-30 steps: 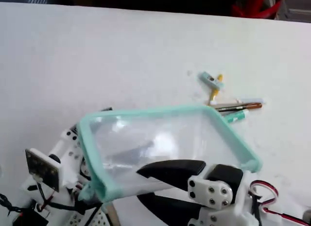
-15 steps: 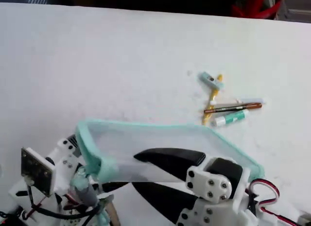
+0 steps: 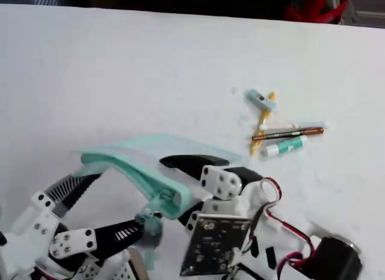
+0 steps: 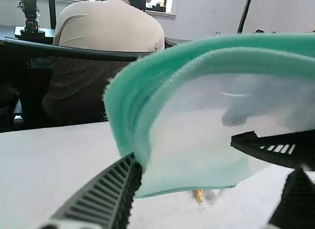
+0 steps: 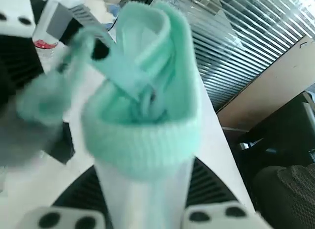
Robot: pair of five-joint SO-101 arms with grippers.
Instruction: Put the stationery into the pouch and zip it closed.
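The table (image 3: 120,69) is carrying the whole setup, and both arms are working at its near edge with the pouch (image 3: 144,162) raised between them. Over the last second the pouch has been swinging from a broadside pose, with its clear face turned up toward the high view, into a low, nearly flat pose in which its green trim is showing edge-on and bunching at the near end. The right arm has been rolling its wrist over during this swing, and the right end effector (image 3: 177,168) is clamping one end of the pouch, as the right wrist view is showing the green edge pinched between its jaws. The left end effector (image 3: 129,197) is sitting at the opposite end, under the trim; whether it is clamping the pouch or only propping it cannot be told. The stationery (image 3: 283,135) is lying well apart from the pouch, farther out on the table, and has not been moving: pencil (image 3: 289,133), marker (image 3: 286,146) and clip (image 3: 260,98) are staying clustered. Judged from this, the arms are reorienting the pouch, and loading and zipping are not yet beginning.
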